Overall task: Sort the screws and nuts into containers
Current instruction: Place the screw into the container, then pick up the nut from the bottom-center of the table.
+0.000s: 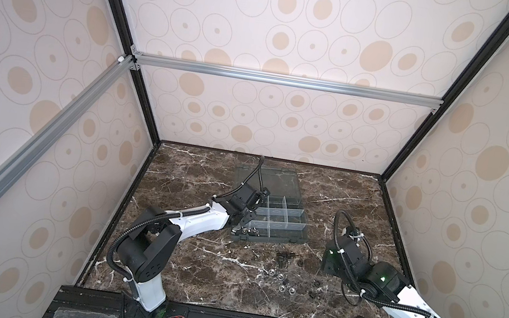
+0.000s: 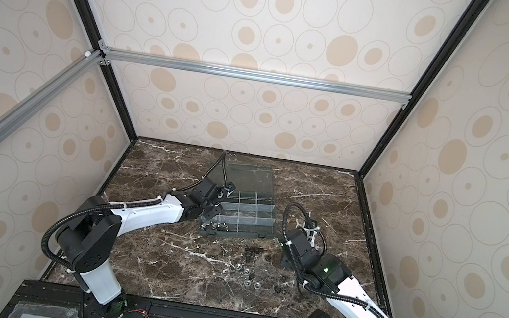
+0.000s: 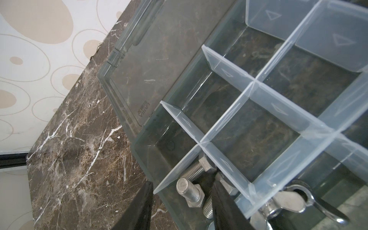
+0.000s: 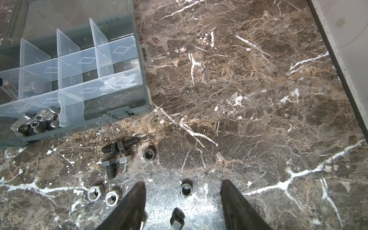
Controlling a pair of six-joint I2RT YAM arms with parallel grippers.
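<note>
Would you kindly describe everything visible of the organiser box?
The box is smoky-grey translucent plastic, flat on the marble table, its clear hinged lid open behind. Pale dividers form compartments: one holds silver screws, another wing nuts; several look empty. The left gripper is above the screw compartment.

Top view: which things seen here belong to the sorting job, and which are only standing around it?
Job: box, silver bolts, wing nuts, black bolts, loose silver nuts, black nuts.
Not the job: patterned walls, metal bar.

both top views: high, looking down on whole table (image 1: 192, 278) | wrist views: close, sharing organiser box (image 4: 89, 123)
</note>
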